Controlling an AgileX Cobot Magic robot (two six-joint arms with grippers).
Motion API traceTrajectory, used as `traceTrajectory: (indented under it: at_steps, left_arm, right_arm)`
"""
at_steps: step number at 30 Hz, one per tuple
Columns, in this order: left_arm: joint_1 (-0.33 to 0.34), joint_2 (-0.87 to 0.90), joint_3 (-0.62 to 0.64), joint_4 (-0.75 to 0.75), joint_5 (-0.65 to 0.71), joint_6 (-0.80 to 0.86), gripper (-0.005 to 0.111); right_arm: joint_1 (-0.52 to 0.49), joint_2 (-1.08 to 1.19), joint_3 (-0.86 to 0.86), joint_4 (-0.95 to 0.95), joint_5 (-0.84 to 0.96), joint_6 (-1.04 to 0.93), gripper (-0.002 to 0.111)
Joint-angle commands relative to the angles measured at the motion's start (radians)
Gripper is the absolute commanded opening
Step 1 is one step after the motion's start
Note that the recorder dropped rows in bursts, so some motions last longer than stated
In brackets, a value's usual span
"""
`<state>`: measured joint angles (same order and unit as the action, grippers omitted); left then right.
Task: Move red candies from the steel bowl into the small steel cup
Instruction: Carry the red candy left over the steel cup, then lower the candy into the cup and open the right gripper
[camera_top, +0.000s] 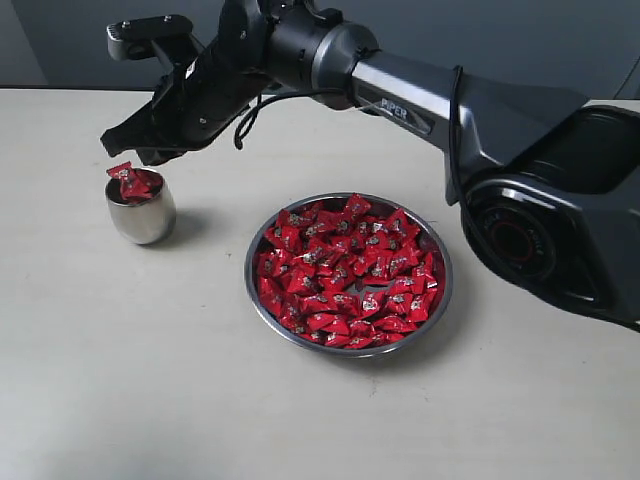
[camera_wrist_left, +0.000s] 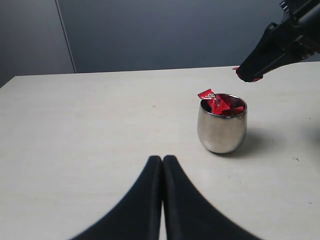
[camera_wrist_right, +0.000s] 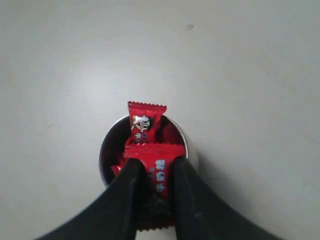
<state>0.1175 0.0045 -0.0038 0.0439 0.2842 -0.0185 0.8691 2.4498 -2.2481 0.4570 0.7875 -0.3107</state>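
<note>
The steel bowl sits mid-table, filled with red candies. To its left stands the small steel cup, which holds a few candies; one candy pokes above the rim. My right gripper hovers just over the cup's mouth. In the right wrist view the right gripper is shut on one red candy directly above the cup, with another candy upright inside. My left gripper is shut and empty, high over the table, short of the cup.
The right arm stretches across the back of the table above and behind the bowl, with its base at the right. The pale tabletop is bare in front of and left of the cup.
</note>
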Motion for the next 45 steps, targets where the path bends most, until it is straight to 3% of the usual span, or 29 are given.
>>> traceTrajectory:
  at_steps: [1, 22, 40, 42, 45]
  left_arm:
    - [0.001, -0.004, 0.004, 0.001, 0.001, -0.001, 0.000]
    - [0.001, -0.004, 0.004, 0.001, 0.001, -0.001, 0.000]
    - [0.001, -0.004, 0.004, 0.001, 0.001, -0.001, 0.000]
    - [0.001, -0.004, 0.004, 0.001, 0.001, -0.001, 0.000]
    - [0.001, -0.004, 0.004, 0.001, 0.001, -0.001, 0.000]
  right_arm:
    - [0.011, 0.010, -0.010, 0.020, -0.035, -0.011, -0.001]
    - [0.028, 0.077, -0.010, 0.060, -0.149, -0.036, -0.001]
    - [0.028, 0.089, -0.010, 0.068, -0.142, -0.038, -0.001]
    - [0.028, 0.089, -0.010, 0.066, -0.132, -0.037, 0.002]
    - [0.028, 0.089, -0.010, 0.066, -0.128, -0.040, 0.017]
